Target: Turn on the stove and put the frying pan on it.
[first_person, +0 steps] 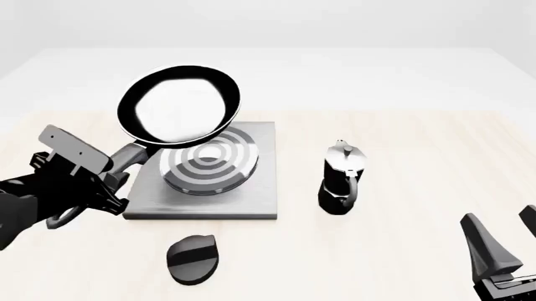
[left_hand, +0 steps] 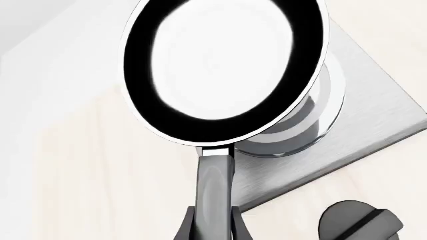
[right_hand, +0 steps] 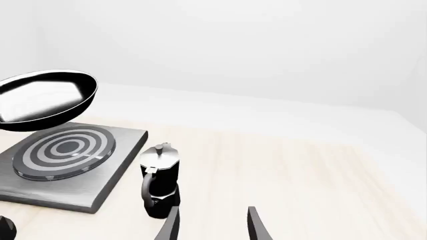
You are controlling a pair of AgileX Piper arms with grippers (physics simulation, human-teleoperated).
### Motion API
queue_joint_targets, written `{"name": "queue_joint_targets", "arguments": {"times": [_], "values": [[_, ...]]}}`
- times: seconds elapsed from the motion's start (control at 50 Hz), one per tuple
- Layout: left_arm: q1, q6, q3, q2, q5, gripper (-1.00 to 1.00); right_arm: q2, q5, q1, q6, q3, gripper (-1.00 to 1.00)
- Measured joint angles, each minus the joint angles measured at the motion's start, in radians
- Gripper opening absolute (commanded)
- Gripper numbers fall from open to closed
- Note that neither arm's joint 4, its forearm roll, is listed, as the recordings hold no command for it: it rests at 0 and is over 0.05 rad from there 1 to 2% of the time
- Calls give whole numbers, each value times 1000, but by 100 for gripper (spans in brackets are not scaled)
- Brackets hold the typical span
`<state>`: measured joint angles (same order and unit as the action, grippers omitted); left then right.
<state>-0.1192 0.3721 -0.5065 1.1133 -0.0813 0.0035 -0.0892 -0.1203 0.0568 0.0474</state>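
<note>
On table: one stove (first_person: 251,204), one frying pan (first_person: 178,104).

Bright, even, shadowless render — sharp throughout, with white glare filling the frying pan (first_person: 179,105).

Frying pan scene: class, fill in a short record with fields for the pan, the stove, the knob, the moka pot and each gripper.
frying pan: held in the air above the stove's left rear part, tilted, not resting on the rings
stove: grey slab on the table, silver rings on top
knob: black oval, on the table in front of the stove
moka pot: upright, right of the stove
left gripper: shut on the pan's handle
right gripper: open, holding nothing, near the table's right front
</note>
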Motion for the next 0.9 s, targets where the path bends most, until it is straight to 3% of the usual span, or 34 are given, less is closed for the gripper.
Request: {"name": "queue_joint_targets", "arguments": {"times": [0.9], "values": [[-57,16,125,82,129,-100,-2,3,6,-3,-5,100]]}}
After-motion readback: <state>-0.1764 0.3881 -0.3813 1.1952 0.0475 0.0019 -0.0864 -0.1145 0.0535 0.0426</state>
